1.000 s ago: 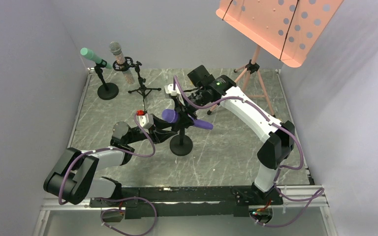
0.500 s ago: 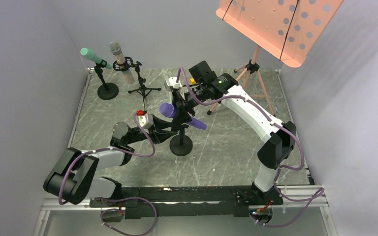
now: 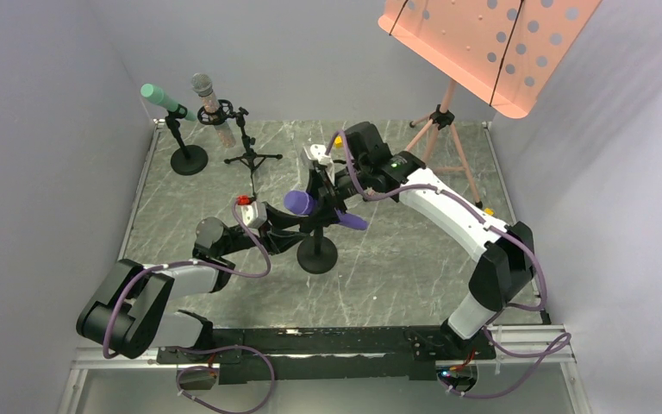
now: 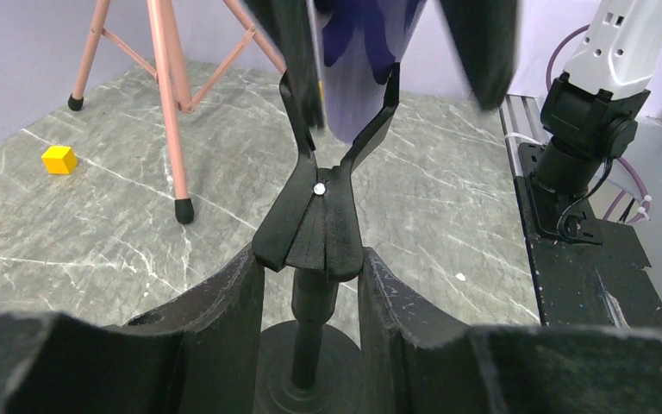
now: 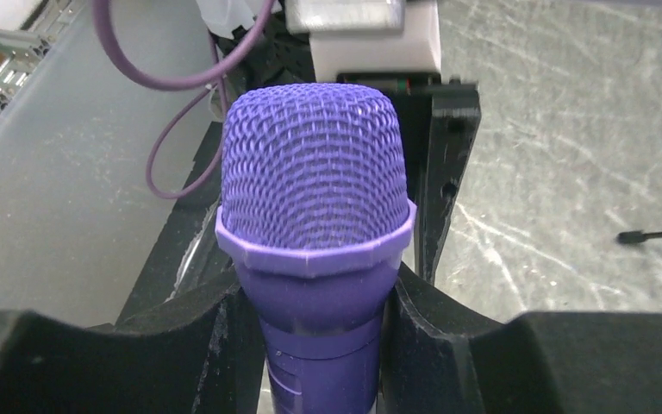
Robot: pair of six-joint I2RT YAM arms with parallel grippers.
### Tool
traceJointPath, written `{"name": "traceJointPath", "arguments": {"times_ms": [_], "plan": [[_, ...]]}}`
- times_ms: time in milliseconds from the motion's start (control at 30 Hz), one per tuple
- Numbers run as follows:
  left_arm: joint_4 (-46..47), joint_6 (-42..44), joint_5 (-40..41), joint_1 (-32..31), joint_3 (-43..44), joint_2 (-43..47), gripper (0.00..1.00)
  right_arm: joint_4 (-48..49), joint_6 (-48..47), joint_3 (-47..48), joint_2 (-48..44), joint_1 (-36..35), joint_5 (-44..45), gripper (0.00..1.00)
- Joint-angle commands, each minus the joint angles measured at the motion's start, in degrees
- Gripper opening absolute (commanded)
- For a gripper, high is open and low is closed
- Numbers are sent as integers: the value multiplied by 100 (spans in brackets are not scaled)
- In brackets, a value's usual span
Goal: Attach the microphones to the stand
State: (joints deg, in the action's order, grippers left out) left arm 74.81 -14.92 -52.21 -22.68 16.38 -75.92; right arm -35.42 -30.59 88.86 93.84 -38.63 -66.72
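Between fingers [image 5: 181, 345] of right gripper [image 5: 319, 302], purple microphone [image 5: 315, 198]

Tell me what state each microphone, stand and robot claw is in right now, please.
purple microphone, resting in the clip, gripped
teal microphone, mounted on the round-base stand
pinkish microphone, mounted on the tripod stand
centre stand, upright, gripped below the clip
left gripper, shut on centre stand
right gripper, shut on purple microphone
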Motion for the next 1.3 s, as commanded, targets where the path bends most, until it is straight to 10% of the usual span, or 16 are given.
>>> {"name": "traceJointPath", "arguments": {"times_ms": [0,433,733,1267], "plan": [[506,-91,-37,-26,6,42,16,1630,484,-746,-283,114,-452,5],[171,13,-18,-35,21,261,15,2930,1615,-596,-16,181,-846,3],[735,-335,111,-35,-131,85,15,8667,5761,-2389,226,224,-894,3],[56,-124,466,-203,-22,398,15,6727,4044,-2619,-21,-108,291,4]]}}
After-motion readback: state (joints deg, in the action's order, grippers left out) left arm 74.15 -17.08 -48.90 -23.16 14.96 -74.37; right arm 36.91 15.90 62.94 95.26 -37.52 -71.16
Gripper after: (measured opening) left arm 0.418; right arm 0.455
